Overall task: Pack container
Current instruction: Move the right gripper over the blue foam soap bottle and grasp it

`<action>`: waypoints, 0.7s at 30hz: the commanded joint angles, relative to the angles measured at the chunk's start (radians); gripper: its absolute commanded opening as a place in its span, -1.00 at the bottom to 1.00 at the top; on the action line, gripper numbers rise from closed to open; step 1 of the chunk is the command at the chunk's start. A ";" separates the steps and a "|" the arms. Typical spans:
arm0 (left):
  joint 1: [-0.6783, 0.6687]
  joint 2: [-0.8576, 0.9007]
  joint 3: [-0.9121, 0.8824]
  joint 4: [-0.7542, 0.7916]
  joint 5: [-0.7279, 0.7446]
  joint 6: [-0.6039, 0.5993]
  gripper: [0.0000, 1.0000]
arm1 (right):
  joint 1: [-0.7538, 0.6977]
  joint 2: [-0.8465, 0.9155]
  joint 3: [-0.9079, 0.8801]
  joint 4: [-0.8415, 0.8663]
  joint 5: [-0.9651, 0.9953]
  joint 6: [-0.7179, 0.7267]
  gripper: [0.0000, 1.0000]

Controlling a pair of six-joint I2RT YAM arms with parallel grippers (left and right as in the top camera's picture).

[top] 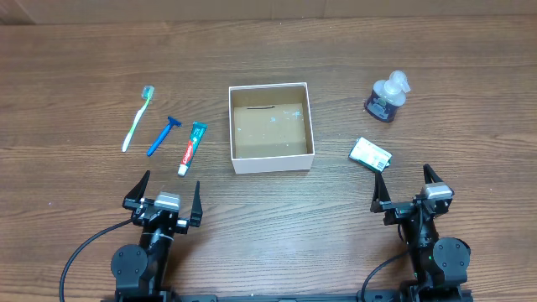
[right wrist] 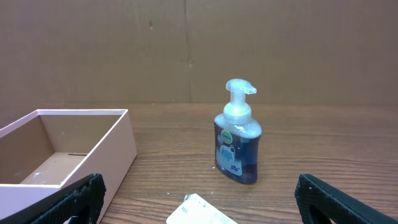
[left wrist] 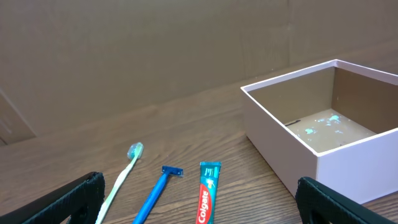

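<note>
The container (top: 271,162) sat lidless at frame centre.
My left hand (top: 166,195) and right hand (top: 404,186) sat below it, both spread apart.

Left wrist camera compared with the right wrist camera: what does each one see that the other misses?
Only the left wrist view shows the toothbrush, the blue razor and the toothpaste tube, lying side by side. Only the right wrist view shows the soap pump bottle, standing upright, and a white packet cut off at the bottom edge. Both show the empty container and the wooden table.
</note>
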 commanded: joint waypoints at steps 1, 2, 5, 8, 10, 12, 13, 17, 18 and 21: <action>0.005 -0.011 -0.003 0.000 -0.003 0.004 1.00 | 0.010 -0.009 0.006 0.000 -0.103 0.076 1.00; 0.005 -0.011 -0.003 0.000 -0.003 0.004 1.00 | 0.010 -0.009 0.017 -0.002 -0.153 0.087 1.00; 0.005 -0.011 -0.003 0.001 -0.003 0.004 1.00 | 0.010 -0.008 0.065 0.001 -0.212 0.121 1.00; 0.005 -0.011 -0.003 0.000 -0.003 0.004 1.00 | 0.010 0.031 0.183 -0.063 -0.212 0.123 1.00; 0.005 -0.011 -0.003 0.000 -0.003 0.004 1.00 | 0.010 0.103 0.290 -0.132 -0.212 0.110 1.00; 0.005 -0.011 -0.003 0.001 -0.003 0.004 1.00 | 0.010 0.229 0.438 -0.229 -0.212 0.059 1.00; 0.005 -0.011 -0.003 0.000 -0.003 0.004 1.00 | 0.010 0.298 0.515 -0.279 -0.212 0.036 1.00; 0.005 -0.011 -0.003 0.000 -0.003 0.004 1.00 | 0.010 0.629 0.899 -0.525 -0.212 0.013 1.00; 0.005 -0.011 -0.003 0.000 -0.003 0.004 1.00 | 0.010 0.711 1.001 -0.592 -0.212 0.013 1.00; 0.005 -0.011 -0.003 0.000 -0.003 0.004 1.00 | 0.010 0.956 1.321 -0.794 -0.208 -0.025 1.00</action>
